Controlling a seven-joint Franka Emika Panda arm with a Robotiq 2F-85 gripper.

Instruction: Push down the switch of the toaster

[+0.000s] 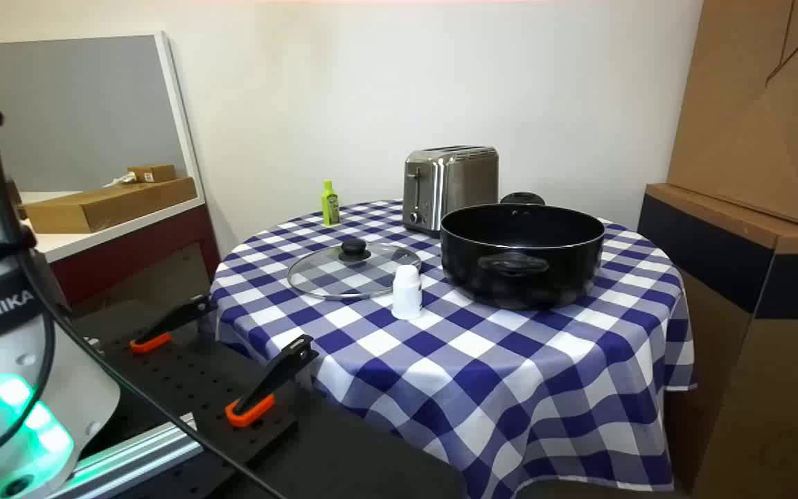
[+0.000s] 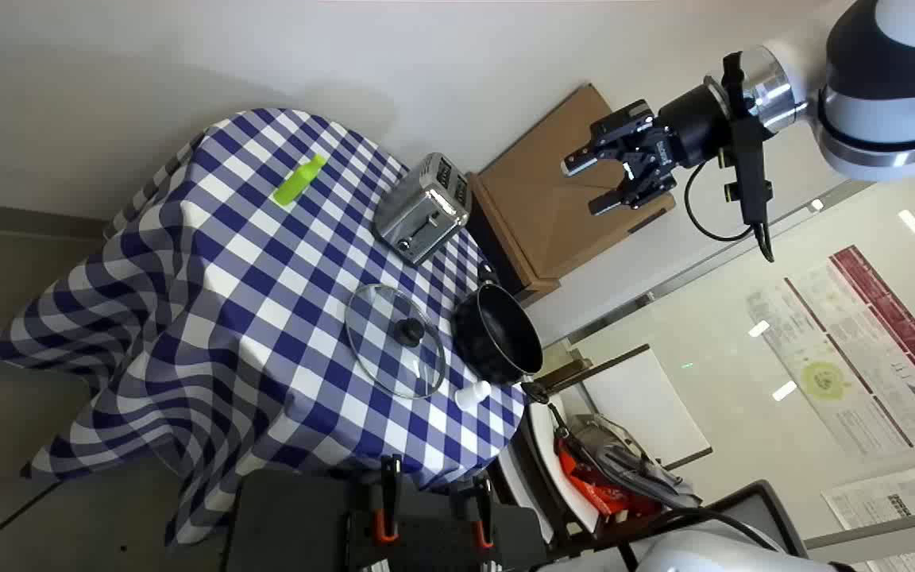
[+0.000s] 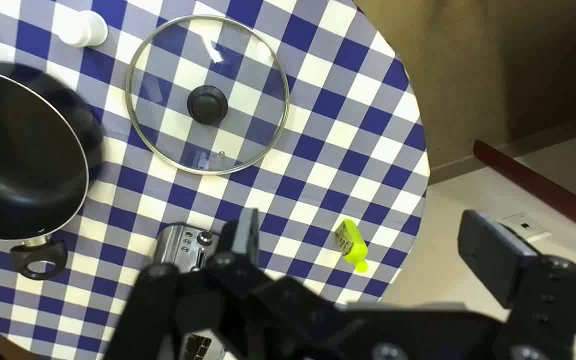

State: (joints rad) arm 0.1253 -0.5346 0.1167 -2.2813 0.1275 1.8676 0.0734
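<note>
- Worktop [image 1: 399, 346], in an exterior view: the toaster [image 1: 460, 187] stands at twelve o'clock.
- Jaws, well apart from it, spread and grasping nothing: best brought together first.
- Switch [image 1: 413, 176], seemingly raised: likely wants steady, centred pressure straight down.

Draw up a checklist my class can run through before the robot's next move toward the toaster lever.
1. Toaster upright: ok, standing on the checked tablecloth.
2. Lever raised: ok, seemingly high on the toaster's face.
3. Fingers empty: ok.
4. Fingers shut, likely better for pressing: not ok, wide apart.
5. Fingers at the lever: not ok, clearly away from it in an exterior view.
6. Toaster plugged in: cannot tell.
</note>
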